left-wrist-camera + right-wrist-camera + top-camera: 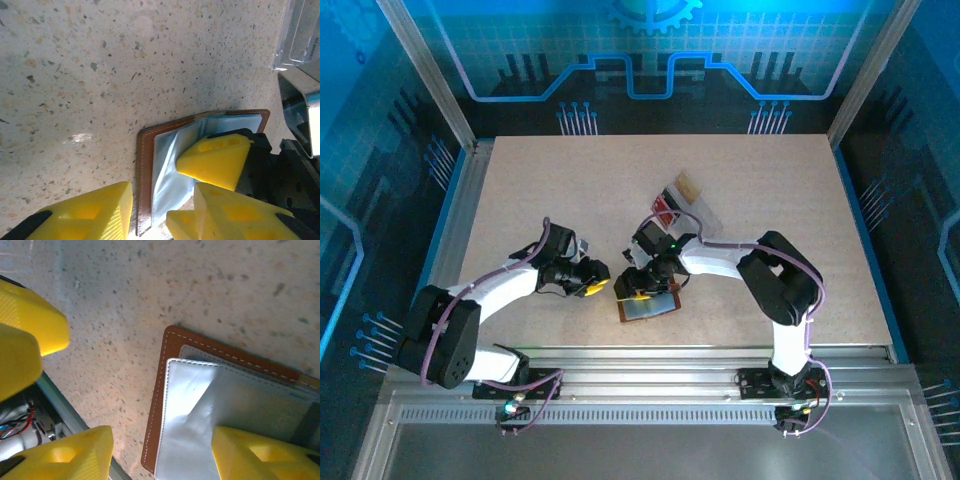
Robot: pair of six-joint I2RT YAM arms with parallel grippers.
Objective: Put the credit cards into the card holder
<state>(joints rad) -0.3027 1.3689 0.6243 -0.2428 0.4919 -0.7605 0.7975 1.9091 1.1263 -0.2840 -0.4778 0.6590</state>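
The card holder lies open on the table, at 4 o'clock from the left gripper and 5 o'clock from the right gripper. The left wrist view shows the left jaws spread with the holder's brown edge in the gap, and one right finger pressing the pale inner pocket. The right wrist view shows the right jaws spread, with the other finger off the holder at 9 o'clock. The top view adds a clear tray at 12 o'clock. From above, the right gripper covers the holder's far part. Whether a card sits in the pocket cannot be told.
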